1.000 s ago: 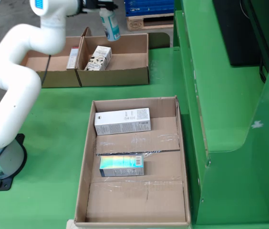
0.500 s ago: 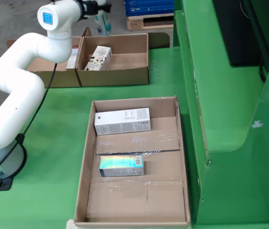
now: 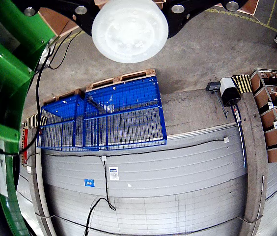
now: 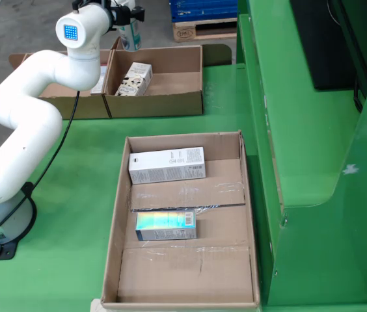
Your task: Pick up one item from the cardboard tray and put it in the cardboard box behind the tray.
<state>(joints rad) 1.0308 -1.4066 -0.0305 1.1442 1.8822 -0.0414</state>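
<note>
Side view: the white arm (image 4: 24, 104) reaches to the far end of the green table (image 4: 79, 175), its gripper (image 4: 126, 18) carrying a pale bottle (image 4: 129, 36) above the rear cardboard box (image 4: 157, 91).
Gripper-mounted view: the bottle's round white end (image 3: 129, 28) fills the top edge between black gripper parts, so the item reads as held; how wide the jaws stand cannot be told.
Task item: the bottle hangs just below the gripper, over the box's back left corner as the side view shows it, near the divider to a second box (image 4: 60, 91).
Step in hand: placing, by this judgement; the bottle should drop lower and shift toward the open floor of the box before release.
Care: a patterned carton (image 4: 135, 78) already lies in the box just under and in front of the gripper; the release should clear it and the box wall.
In front of the gripper: the tray (image 4: 239, 195) sits well forward toward the camera, holding a white carton (image 4: 167, 164) and an iridescent carton (image 4: 165, 225).
Beyond the gripper: blue wire cages (image 3: 104, 115) on a pallet, out of the path.
Right of the gripper: a green machine housing (image 4: 300, 149), well apart.
</note>
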